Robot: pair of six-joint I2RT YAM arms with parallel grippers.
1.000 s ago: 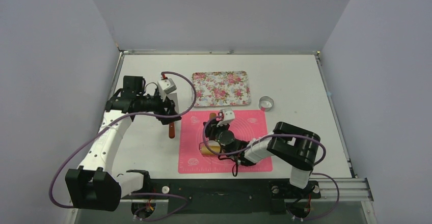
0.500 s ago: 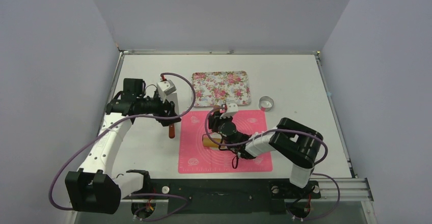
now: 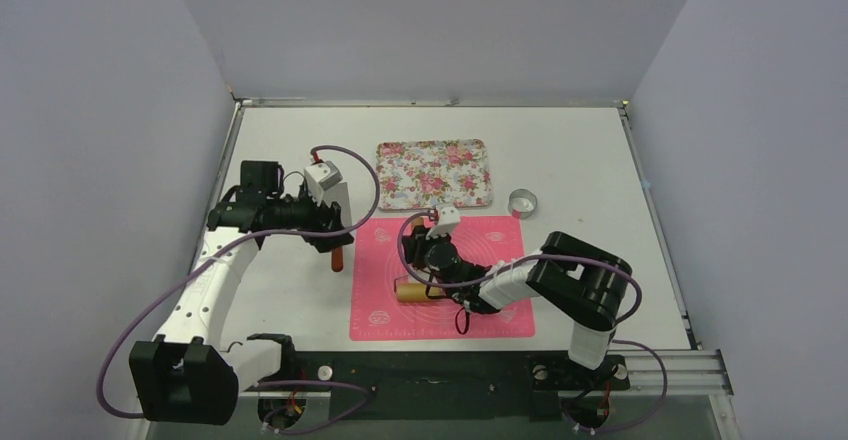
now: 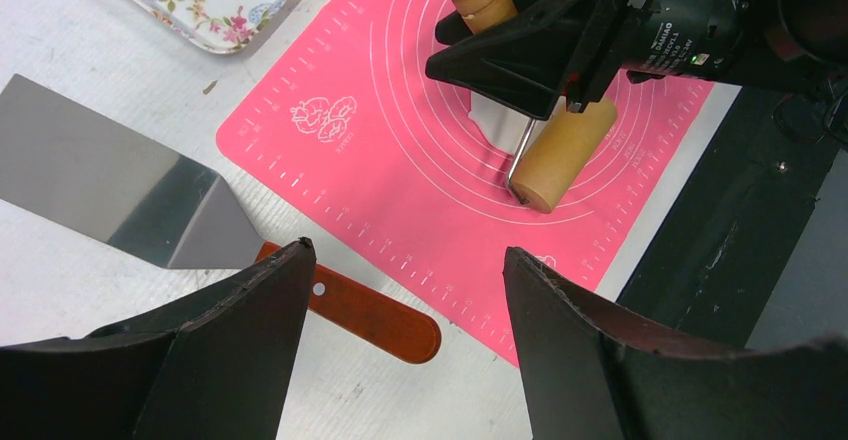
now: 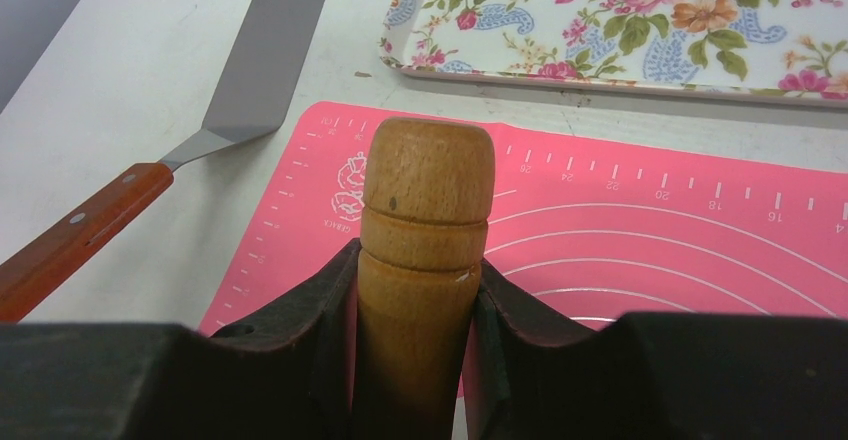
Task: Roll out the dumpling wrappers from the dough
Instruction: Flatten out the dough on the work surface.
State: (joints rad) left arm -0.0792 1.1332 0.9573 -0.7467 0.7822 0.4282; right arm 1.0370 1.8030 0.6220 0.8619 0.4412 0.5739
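My right gripper (image 3: 425,262) is shut on a wooden rolling pin (image 5: 425,190) that lies across the pink mat (image 3: 500,250). One end of the pin (image 3: 408,290) sticks out toward the mat's left side. In the left wrist view a small patch of white dough (image 4: 490,120) shows beside the rolling pin (image 4: 560,155), mostly hidden under the right gripper. No dumpling wrappers are in view. My left gripper (image 4: 405,252) stands open and empty, just left of the mat and above the spatula's red-brown handle (image 4: 370,315).
The metal spatula (image 5: 265,60) lies on the white table left of the mat, blade pointing away. A flowered tray (image 3: 434,173) sits just behind the mat. A metal ring cutter (image 3: 522,201) stands to the right of the tray.
My right gripper pushed the rolling pin away over the mat, then drew it back a little toward the near left. The left arm shifted slightly to the left, still open.
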